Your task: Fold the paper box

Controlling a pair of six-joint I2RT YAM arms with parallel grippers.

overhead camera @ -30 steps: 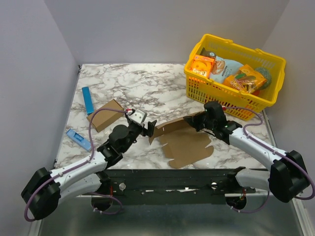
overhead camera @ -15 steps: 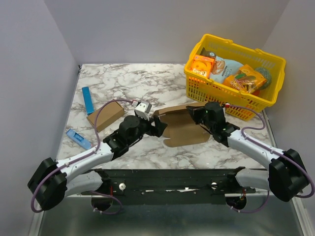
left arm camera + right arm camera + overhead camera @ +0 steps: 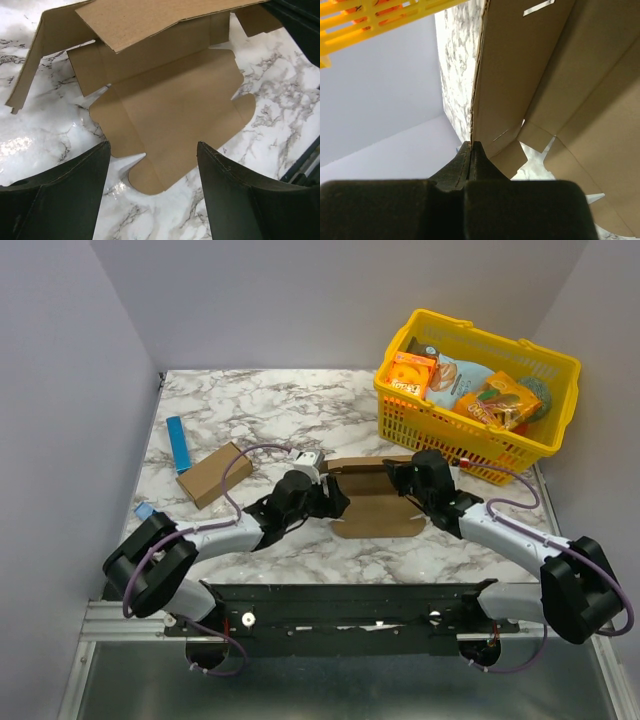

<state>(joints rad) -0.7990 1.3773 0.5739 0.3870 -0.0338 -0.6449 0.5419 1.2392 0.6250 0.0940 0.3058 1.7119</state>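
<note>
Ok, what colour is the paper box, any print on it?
The paper box is plain brown, unprinted; clearest in the left wrist view.

No lettering is sharp enough to read. In the upper right of the overhead view, the orange printed snack box [image 3: 411, 374] and the colourful foil packets [image 3: 497, 400] in the yellow plastic basket [image 3: 465, 437] carry blurred print only. The brown cardboard paper box [image 3: 170, 115] shows plain faces.

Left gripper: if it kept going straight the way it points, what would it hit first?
Most likely the paper box. The left gripper is open and aims at the box's flat panel lying on the marble table, though the gap between them is hard to judge.
</note>
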